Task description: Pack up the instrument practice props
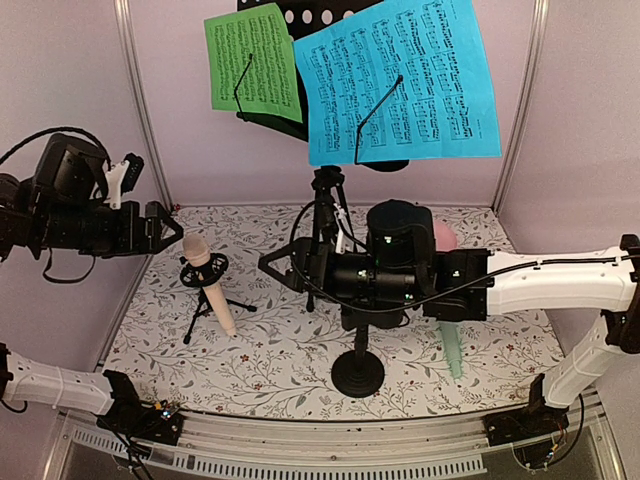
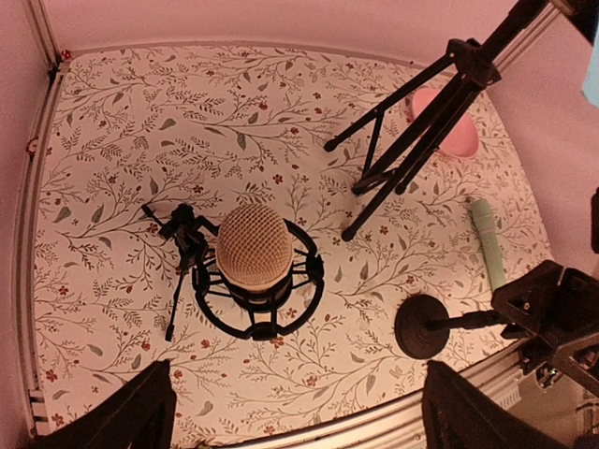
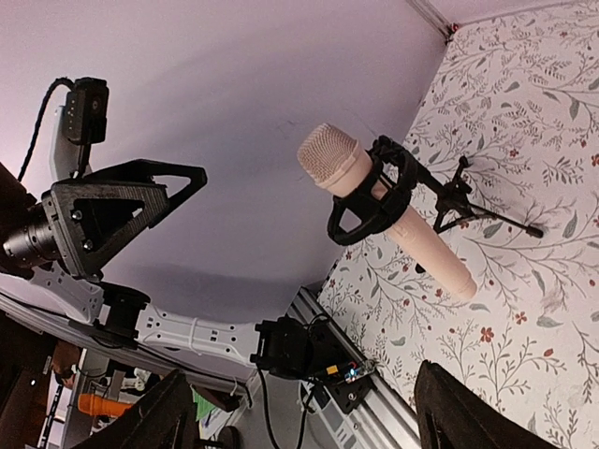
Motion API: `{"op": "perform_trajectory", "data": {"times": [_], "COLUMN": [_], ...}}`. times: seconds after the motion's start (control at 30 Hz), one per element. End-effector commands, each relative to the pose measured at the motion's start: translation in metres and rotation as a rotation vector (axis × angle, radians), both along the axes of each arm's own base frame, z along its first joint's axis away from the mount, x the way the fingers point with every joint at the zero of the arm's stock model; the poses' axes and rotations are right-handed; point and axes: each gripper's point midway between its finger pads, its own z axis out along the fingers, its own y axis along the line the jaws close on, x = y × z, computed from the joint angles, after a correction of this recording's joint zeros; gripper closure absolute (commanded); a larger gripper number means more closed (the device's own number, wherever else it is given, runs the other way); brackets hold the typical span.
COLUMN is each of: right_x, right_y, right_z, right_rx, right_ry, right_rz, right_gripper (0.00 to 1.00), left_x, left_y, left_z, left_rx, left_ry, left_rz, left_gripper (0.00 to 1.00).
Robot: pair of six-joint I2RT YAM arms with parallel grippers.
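Beige toy microphone [image 2: 254, 245], seated in black mic holder [image 2: 298, 297], tabletop [image 2: 140, 122] left: I am hovering the left pincer [image 2: 299, 416] wide open above it, aiming to grip its head squarely and lift straight out.

The table [image 1: 270, 365] is covered in a white sheet printed with leafy vines and little red flowers. Towards the left, a small black tripod holder [image 1: 200, 318] stands on it, carrying a beige microphone [image 1: 212, 290] tilted head-up. At the back, the music stand [image 1: 327, 188] plants its three legs, with a pink plate [image 1: 444, 236] near them on the right. A mint recorder [image 1: 453, 352] lies flat on the right side. Just beside it, nearer the front edge, stands a black round-based stand [image 1: 358, 374].
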Motion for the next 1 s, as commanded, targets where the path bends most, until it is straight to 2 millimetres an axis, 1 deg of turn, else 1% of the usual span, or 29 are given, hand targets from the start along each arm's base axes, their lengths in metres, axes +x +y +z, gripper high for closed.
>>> {"op": "perform_trajectory", "data": {"times": [0.0,0.1,0.13,0.17,0.33,0.4,0.57,0.67,0.77,0.83,0.97], "right_x": [0.017,0.015,0.016,0.017,0.034,0.038,0.035,0.034,0.045,0.049,0.056], "right_y": [0.01,0.019,0.022,0.023,0.024,0.029,0.059,0.072,0.076,0.078,0.082], "right_z": [0.018,0.014,0.01,0.011,-0.002,-0.008,-0.011,-0.012,-0.018,-0.026,-0.042], "right_rx": [0.063,0.088,0.088,0.09,0.046,0.043,0.069,0.069,0.073,0.079,0.056], "right_ry": [-0.137,-0.124,-0.117,-0.119,-0.131,-0.12,-0.136,-0.133,-0.081,-0.011,0.052], "right_rz": [-0.059,-0.041,-0.042,-0.048,-0.145,-0.164,-0.088,-0.027,0.008,0.038,0.069], "right_gripper": [0.18,0.18,0.18,0.18,0.18,0.18,0.19,0.2,0.22,0.26,0.28], "left_x": [0.014,0.02,0.023,0.027,0.041,0.044,0.049,0.049,0.049,0.047,0.047], "left_y": [-0.007,-0.014,-0.015,-0.015,-0.011,-0.011,-0.013,-0.015,-0.014,-0.013,-0.007], "left_z": [0.003,0.002,0.0,-0.003,-0.015,-0.021,-0.022,-0.024,-0.027,-0.028,-0.031], "left_rx": [-0.003,0.001,0.012,0.024,0.037,0.028,-0.003,-0.004,-0.002,-0.005,0.009], "left_ry": [-0.016,-0.021,-0.021,-0.019,0.028,0.042,0.04,0.05,0.07,0.076,0.083], "left_rz": [0.005,-0.017,-0.018,-0.012,0.019,0.019,-0.005,-0.032,-0.042,-0.042,-0.022], "left_gripper": [0.08,0.1,0.1,0.1,0.12,0.12,0.12,0.13,0.14,0.15,0.14]}}
